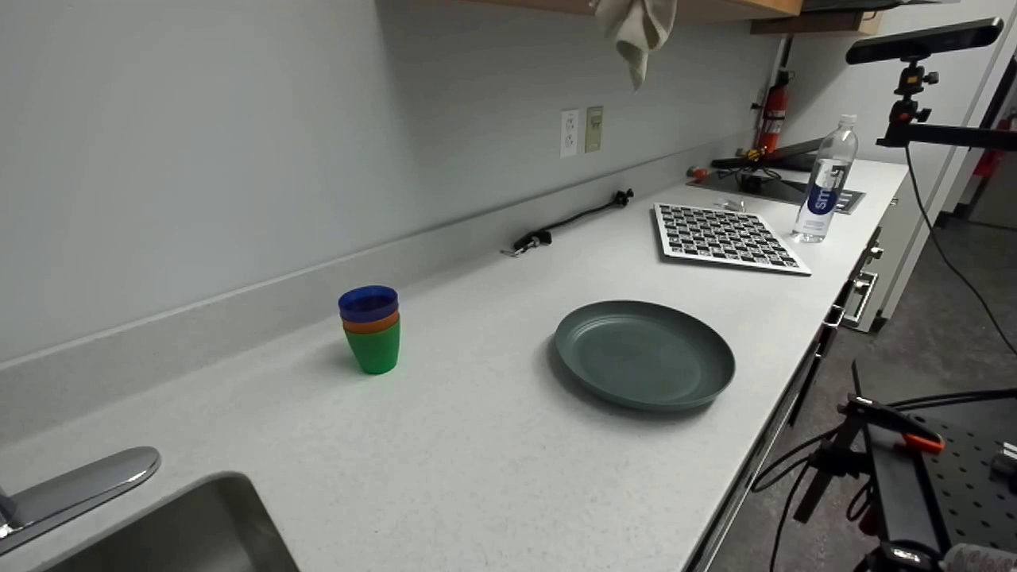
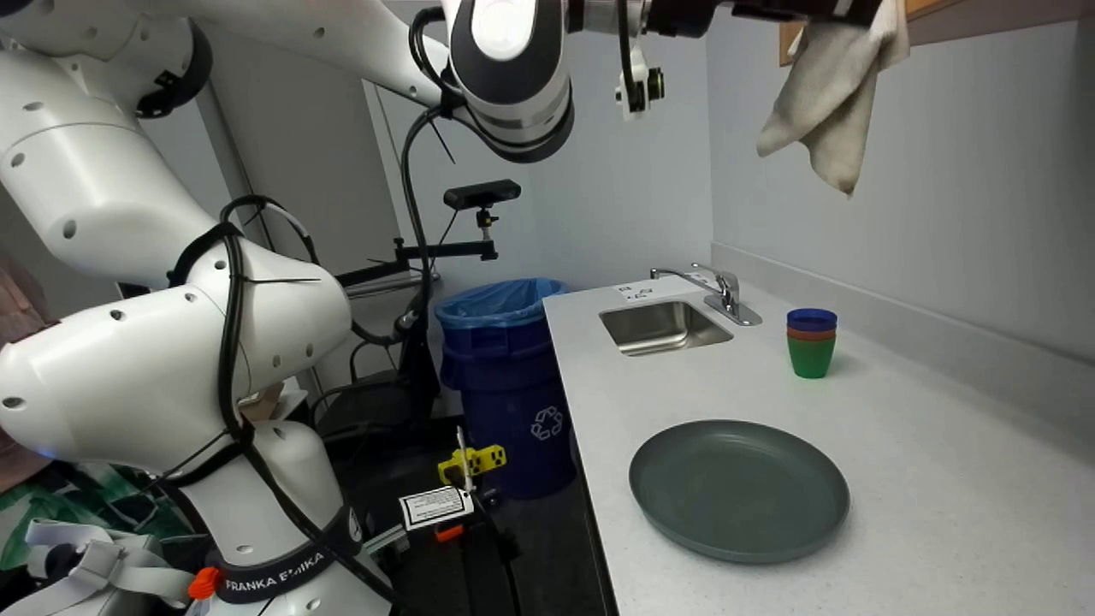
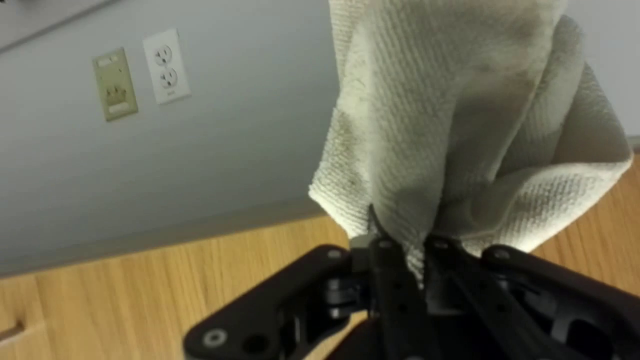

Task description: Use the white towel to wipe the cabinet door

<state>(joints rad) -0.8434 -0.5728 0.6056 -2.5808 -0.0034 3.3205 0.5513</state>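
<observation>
Up high, with the gripper (image 3: 412,250) narrowed onto a bunched white towel (image 2: 823,98), hung near the wooden cabinet (image 3: 200,285), contact unclear, long axis near vertical, tapered tips downward, then, lower, nested blue, orange and green cups (image 1: 371,330), upright on the counter (image 1: 477,453), apart from a dark green plate (image 1: 645,357).

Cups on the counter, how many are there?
3 visible, nested together on the counter: the blue cup on top, the orange cup in the middle, the green cup at the bottom. Others could be hidden inside.
</observation>
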